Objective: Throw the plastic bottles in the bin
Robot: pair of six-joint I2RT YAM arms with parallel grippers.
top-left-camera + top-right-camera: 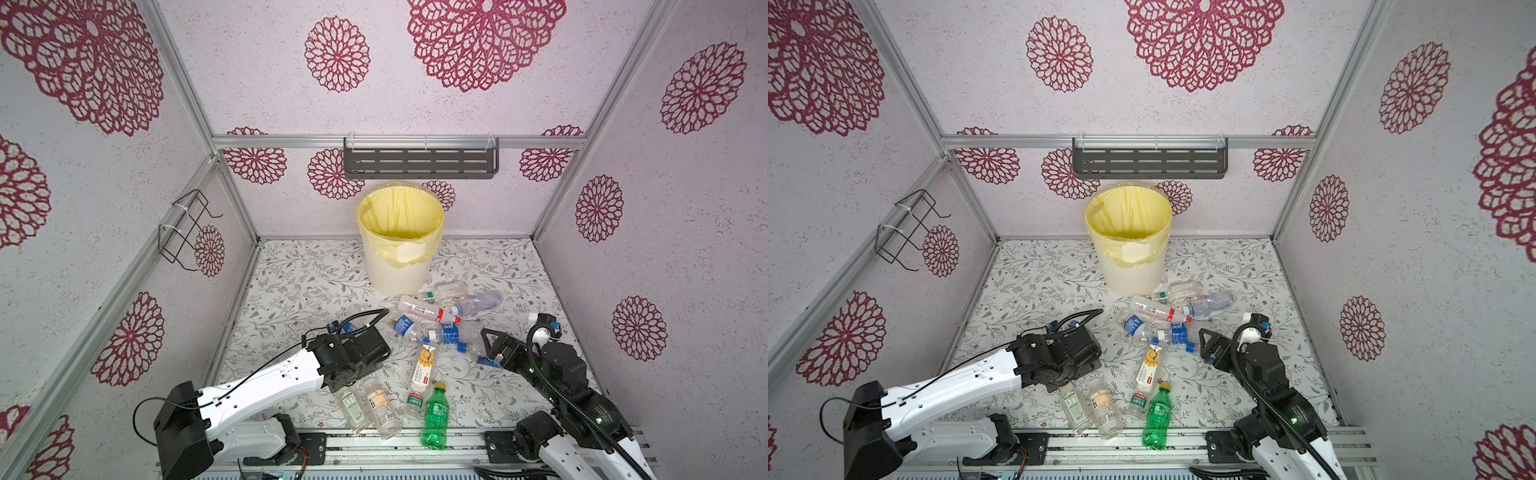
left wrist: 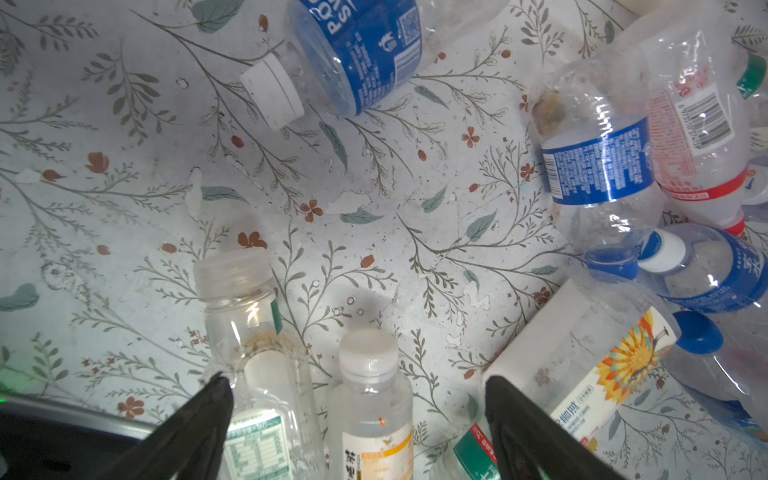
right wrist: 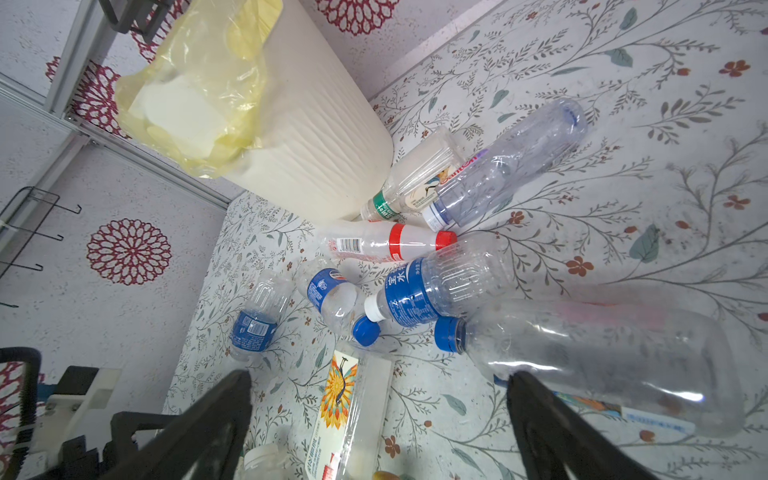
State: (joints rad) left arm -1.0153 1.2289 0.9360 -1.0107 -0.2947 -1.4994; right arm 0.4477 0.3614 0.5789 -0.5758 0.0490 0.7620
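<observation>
Well in front of the bin (image 1: 399,272) and to its left: the left gripper (image 2: 357,383), black tapered fingers spread wide, nothing pinched, above two clear, hard-shouldered bottles lying side by side. Of these, a green-and-white-labelled bottle (image 2: 257,449) and an orange-labelled bottle (image 2: 374,415) with a ribbed frosted cap.

The bin itself: round, cream-white, vertically ribbed, lined with a crinkled pale yellow bag (image 1: 399,212) folded over the rim, upright at the back of the leaf-printed table (image 1: 291,291).

At the bin's foot, slightly to its right, the plastic bottles (image 1: 424,309) in a heap: thin crumpled clear plastic, glossy blue wraps, one red cap and band. Nearer than that heap, a flat-sided sunflower-print bottle (image 1: 426,365), then a smooth green bottle (image 1: 435,415) with a yellow cap.

In front and to the right of the bin: the right gripper (image 3: 380,377), likewise spread wide and empty, beside a big dented clear bottle (image 3: 582,357) with a blue cap.
</observation>
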